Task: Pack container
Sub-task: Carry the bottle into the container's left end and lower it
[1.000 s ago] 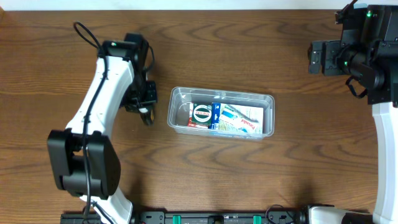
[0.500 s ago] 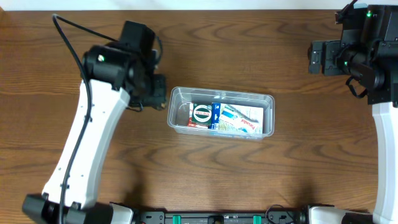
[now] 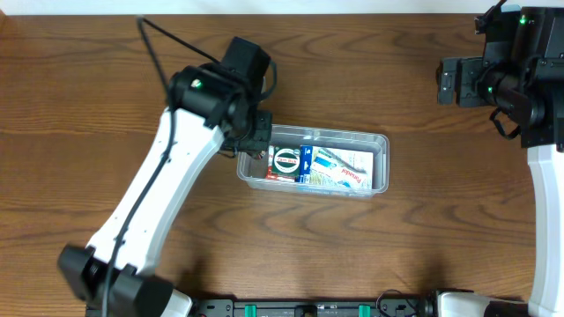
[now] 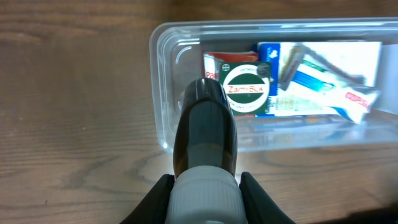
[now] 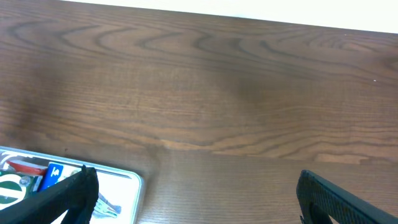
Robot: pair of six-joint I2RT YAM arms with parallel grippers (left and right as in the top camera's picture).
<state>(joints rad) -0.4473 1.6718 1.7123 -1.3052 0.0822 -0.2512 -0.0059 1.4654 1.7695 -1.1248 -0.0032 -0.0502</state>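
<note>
The clear plastic container [image 3: 381, 143] lies at the table's middle and holds a square green-and-white box [image 3: 286, 161], a red box and blue-and-white boxes [image 3: 339, 169]. My left gripper [image 3: 256, 151] is shut on a dark bottle with a white ribbed cap [image 4: 205, 134] and holds it over the container's left end [image 4: 163, 81]. The green-and-white box shows just past the bottle's tip. My right gripper [image 3: 458, 81] is open and empty at the far right, well away from the container [image 5: 134, 182].
The brown wooden table [image 3: 88, 79] has a pale edge along the back. The right arm's body [image 3: 538, 79] stands at the right edge. The left arm [image 3: 150, 202] stretches diagonally from the front left.
My left arm has swung right with the bottle, from beside the container's left end to over it. The right arm has not moved.
</note>
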